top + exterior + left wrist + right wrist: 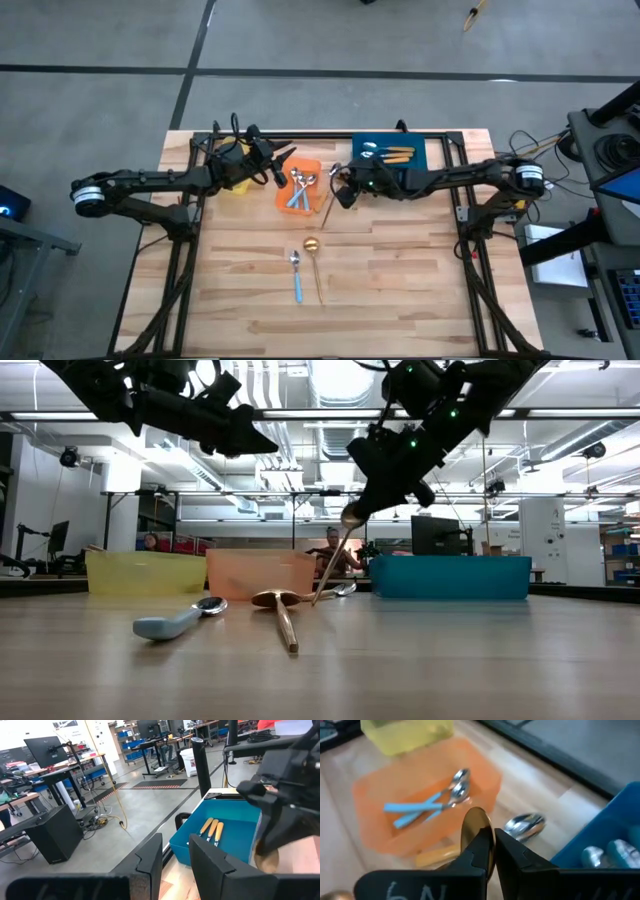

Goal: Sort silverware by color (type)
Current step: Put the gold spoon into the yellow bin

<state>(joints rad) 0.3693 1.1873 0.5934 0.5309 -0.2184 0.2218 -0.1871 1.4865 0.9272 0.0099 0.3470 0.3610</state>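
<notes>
right pincer (492,851) is closed tight on a gold spoon (477,827) and holds it tilted above the surface (400,270), between the orange bin (310,165) and the blue bin (398,157). left pincer (285,158) hangs with fingers apart, holding nothing, near the orange bin. one blue-handled spoon (297,275) and another gold spoon (313,262) lie side by side on the surface.

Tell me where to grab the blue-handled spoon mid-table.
Pinch the light-blue-handled silver spoon mid-handle from straight above, fingers across: it lies flat, a thin gold spoon close alongside. Use the open left gripper; the right gripper is full.
</notes>
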